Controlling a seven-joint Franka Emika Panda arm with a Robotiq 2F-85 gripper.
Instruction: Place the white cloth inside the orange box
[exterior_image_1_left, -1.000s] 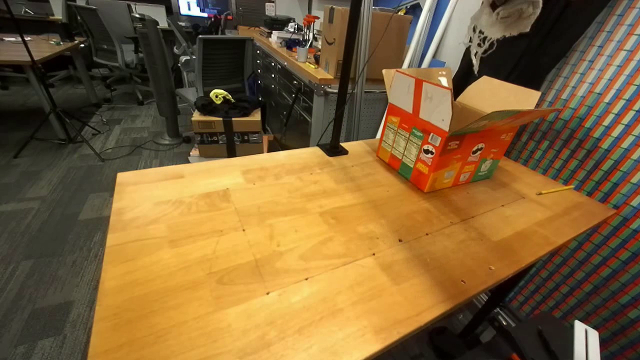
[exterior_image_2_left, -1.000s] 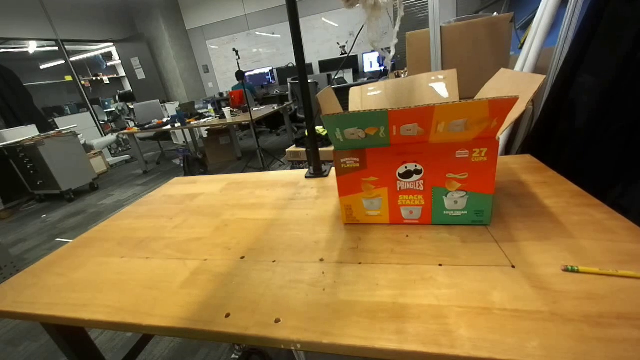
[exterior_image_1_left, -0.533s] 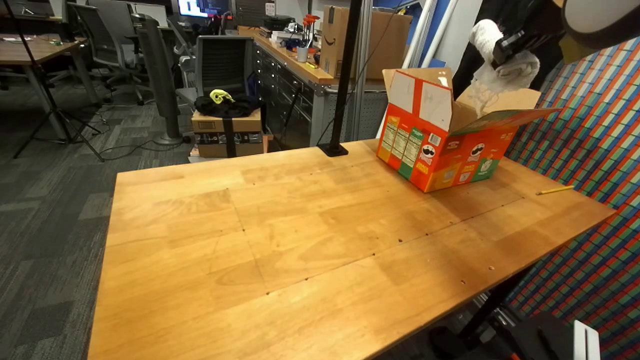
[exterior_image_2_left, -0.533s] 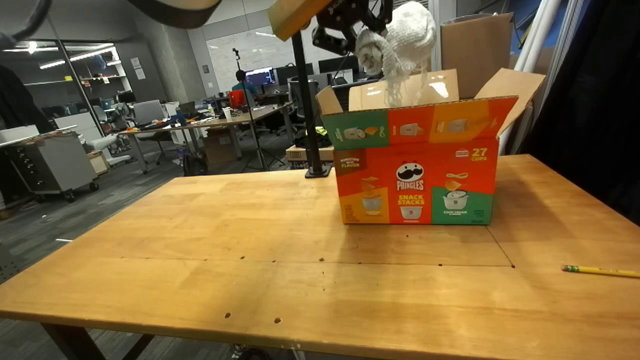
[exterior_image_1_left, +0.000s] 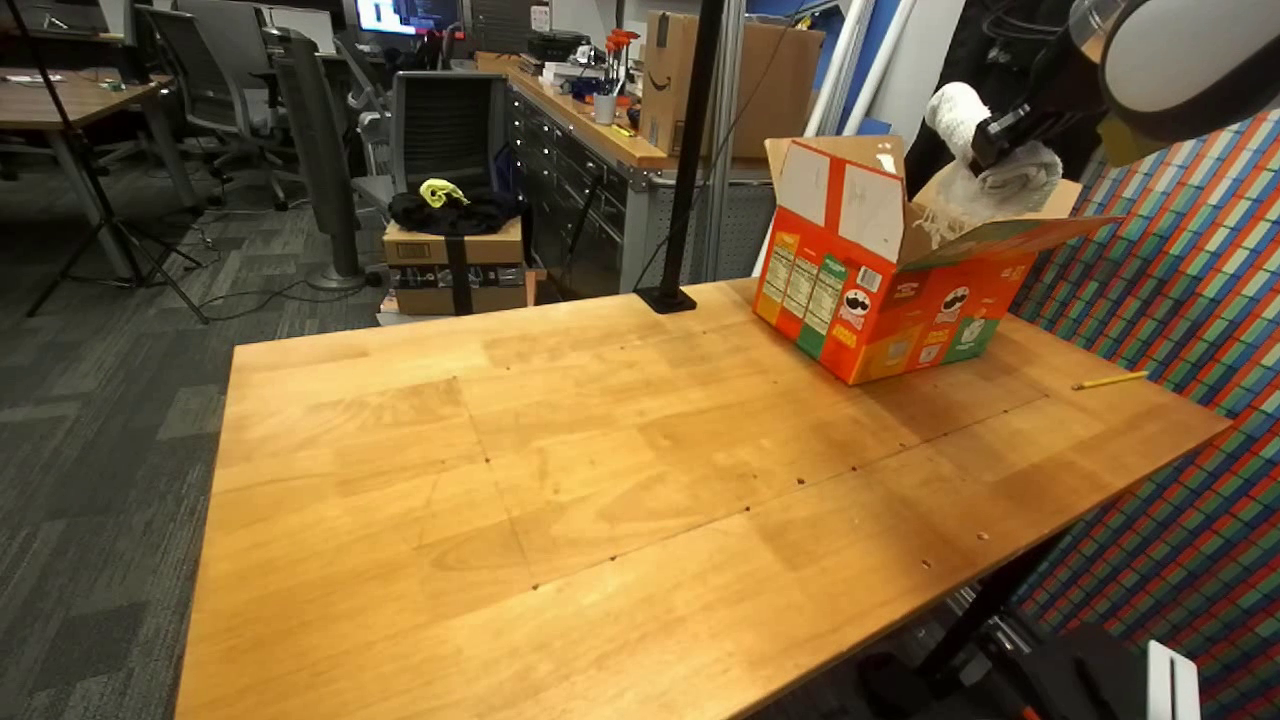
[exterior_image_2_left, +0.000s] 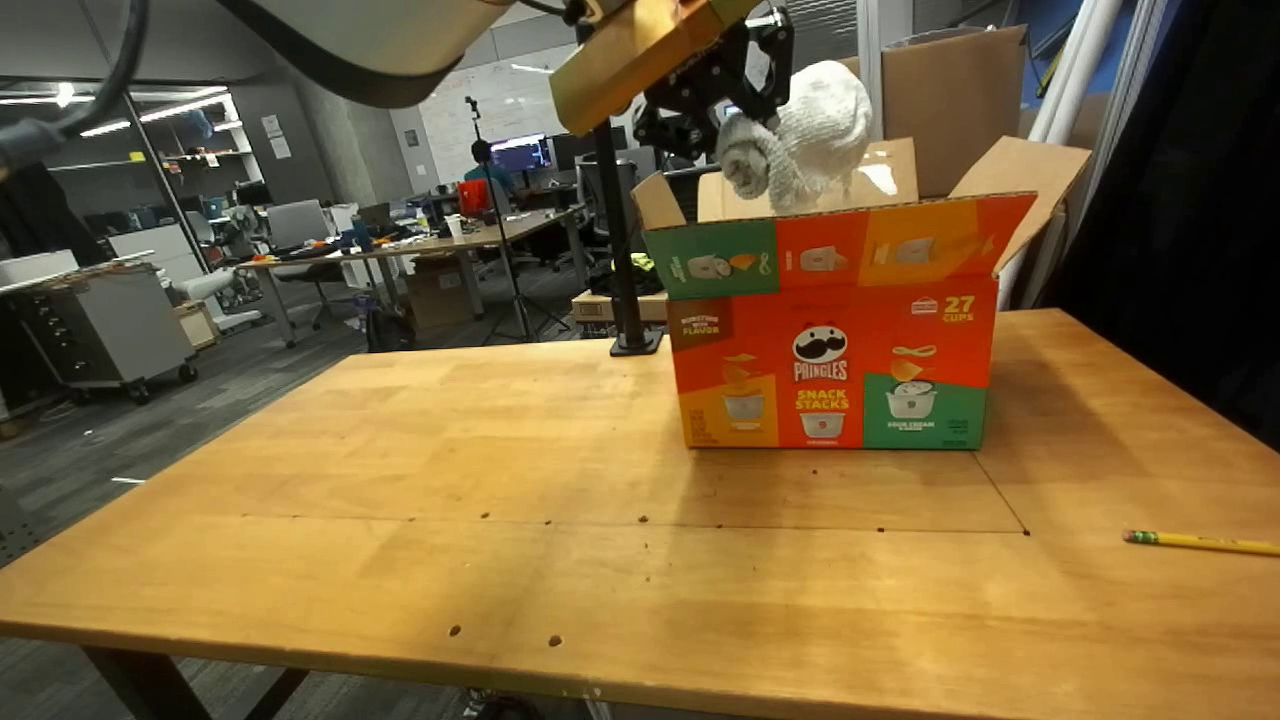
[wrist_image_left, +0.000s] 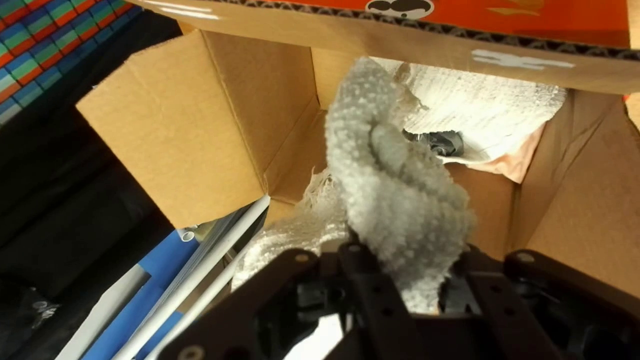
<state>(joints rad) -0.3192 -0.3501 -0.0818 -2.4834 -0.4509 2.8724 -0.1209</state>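
End effector (wrist_image_left: 412, 252) pinching white cloth (exterior_image_2_left: 828, 112) | over orange box (exterior_image_2_left: 825, 345) | open room between edges of flaps (wrist_image_left: 165, 135)

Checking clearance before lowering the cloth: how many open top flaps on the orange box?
4 in an exterior view: near flap, far flap, partly behind the white cloth, and, by picture sides, left flap and right flap. None looks fully hidden.

both exterior views: across tabletop (exterior_image_1_left: 560, 480) to box (exterior_image_2_left: 832, 350) | wrist: close, seemingly downward
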